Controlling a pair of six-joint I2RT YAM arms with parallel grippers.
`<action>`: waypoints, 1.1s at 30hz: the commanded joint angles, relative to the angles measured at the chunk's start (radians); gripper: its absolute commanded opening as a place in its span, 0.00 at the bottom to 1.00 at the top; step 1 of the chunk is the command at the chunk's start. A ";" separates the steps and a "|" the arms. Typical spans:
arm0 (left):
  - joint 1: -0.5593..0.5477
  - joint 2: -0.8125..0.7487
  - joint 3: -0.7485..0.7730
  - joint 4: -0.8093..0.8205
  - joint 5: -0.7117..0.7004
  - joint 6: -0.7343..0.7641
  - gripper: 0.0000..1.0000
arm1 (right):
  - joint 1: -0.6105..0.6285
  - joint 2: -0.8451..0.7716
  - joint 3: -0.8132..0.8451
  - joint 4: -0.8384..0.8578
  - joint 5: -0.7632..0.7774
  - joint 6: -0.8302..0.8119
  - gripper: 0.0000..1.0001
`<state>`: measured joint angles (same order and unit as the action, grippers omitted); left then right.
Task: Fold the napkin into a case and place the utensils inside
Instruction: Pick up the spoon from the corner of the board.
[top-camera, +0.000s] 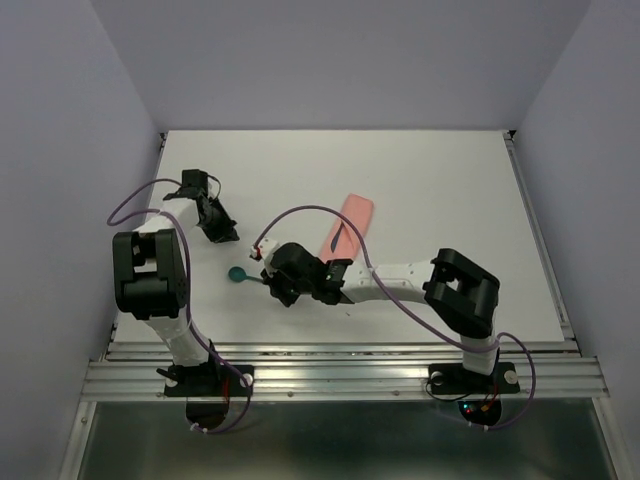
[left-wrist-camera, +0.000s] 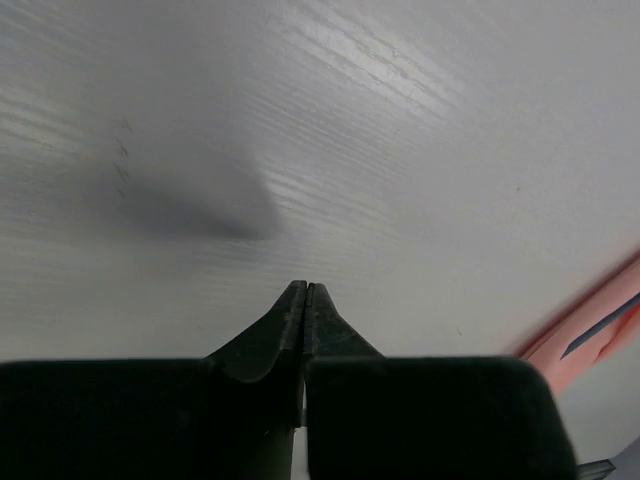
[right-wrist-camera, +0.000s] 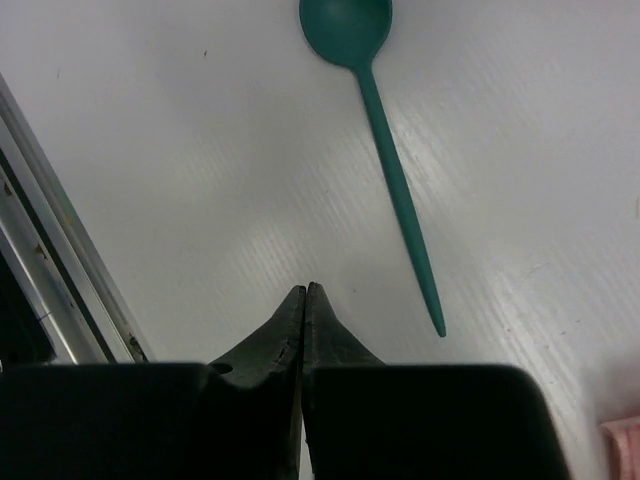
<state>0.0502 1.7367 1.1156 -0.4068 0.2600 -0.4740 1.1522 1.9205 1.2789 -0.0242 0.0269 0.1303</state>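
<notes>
1. Fingers of the right end effector (right-wrist-camera: 305, 290) are pressing tight together, so it is closed and holding nothing.
2. A teal-green spoon (right-wrist-camera: 385, 150) is lying flat on the white surface (top-camera: 450, 190), just beside that end effector and not touching it. Its round end is pointing away from the fingers.
3. The left end effector (left-wrist-camera: 305, 290) is pointing at a bare part of the surface. It is closed too and holding nothing.
4. The pink case (top-camera: 352, 220) is lying farther back on the surface, folded long and thin, to the right of the two end effectors.
5. A thin dark utensil (top-camera: 343, 238) is lying on the case.
</notes>
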 joint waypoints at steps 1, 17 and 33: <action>0.005 -0.019 -0.031 0.025 -0.022 0.028 0.00 | 0.000 0.029 0.000 -0.020 -0.036 0.127 0.01; -0.004 -0.115 -0.241 0.031 -0.076 0.060 0.00 | -0.141 0.192 0.148 -0.132 0.054 0.213 0.01; -0.121 -0.276 -0.159 -0.050 -0.212 0.081 0.08 | -0.236 0.183 0.313 -0.138 0.004 0.156 0.01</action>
<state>-0.0357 1.5204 0.8898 -0.4313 0.1184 -0.4309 0.9375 2.1548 1.5444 -0.1585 0.0635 0.2825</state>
